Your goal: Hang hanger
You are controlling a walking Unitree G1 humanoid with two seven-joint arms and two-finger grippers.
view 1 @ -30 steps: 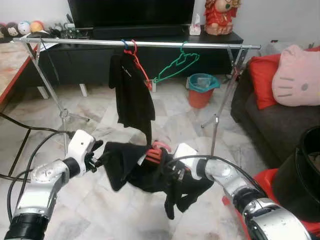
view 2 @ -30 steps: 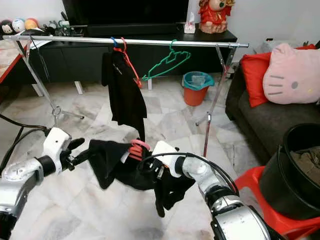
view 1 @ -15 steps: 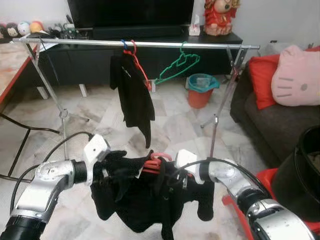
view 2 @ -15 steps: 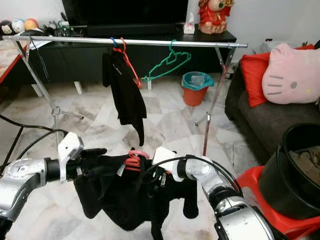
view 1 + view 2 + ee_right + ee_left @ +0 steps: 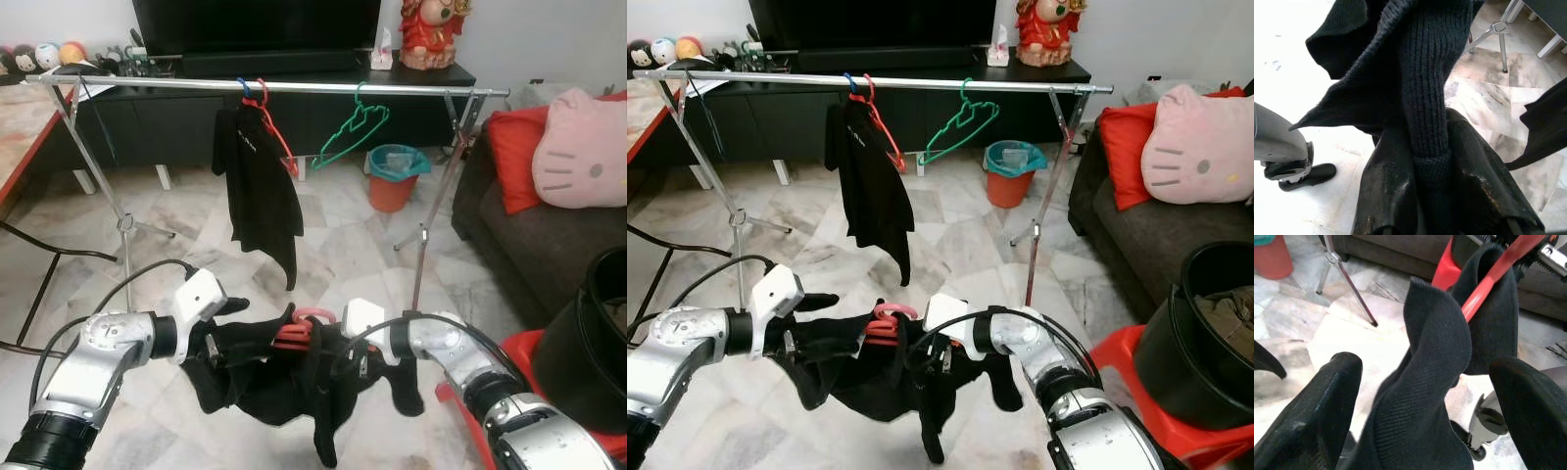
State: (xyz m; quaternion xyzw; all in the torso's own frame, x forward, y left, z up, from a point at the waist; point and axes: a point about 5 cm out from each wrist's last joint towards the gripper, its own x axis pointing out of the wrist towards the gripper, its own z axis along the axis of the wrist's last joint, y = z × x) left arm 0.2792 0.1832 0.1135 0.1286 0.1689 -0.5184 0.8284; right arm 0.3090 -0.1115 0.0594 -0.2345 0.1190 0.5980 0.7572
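Observation:
A black garment (image 5: pixel 257 377) drapes over a pink-red hanger (image 5: pixel 299 331) held low between my two arms. My right gripper (image 5: pixel 338 358) is shut on a fold of that black knit cloth (image 5: pixel 1425 98), just right of the hanger's hook. My left gripper (image 5: pixel 1430 369) is open, its fingers (image 5: pixel 1322 416) spread wide with a bunch of the cloth between them; it sits at the garment's left side (image 5: pixel 221 325). Beyond stands the silver clothes rail (image 5: pixel 294 86), with a black shirt (image 5: pixel 260 191) on a red hanger and a bare green hanger (image 5: pixel 353 125).
A red bin (image 5: pixel 394 178) stands behind the rail's right leg (image 5: pixel 423 235). A dark sofa (image 5: pixel 549 235) with a red cushion and a pink pillow (image 5: pixel 586 147) is at the right. A black bucket (image 5: pixel 593 343) on a red stool is close by my right arm. Black metal furniture legs stand on the floor at left.
My left gripper has moved right, closer to the hanger. The garment dropped loose half a second ago and is now bunched up between the two grippers. The right gripper has kept its hold.

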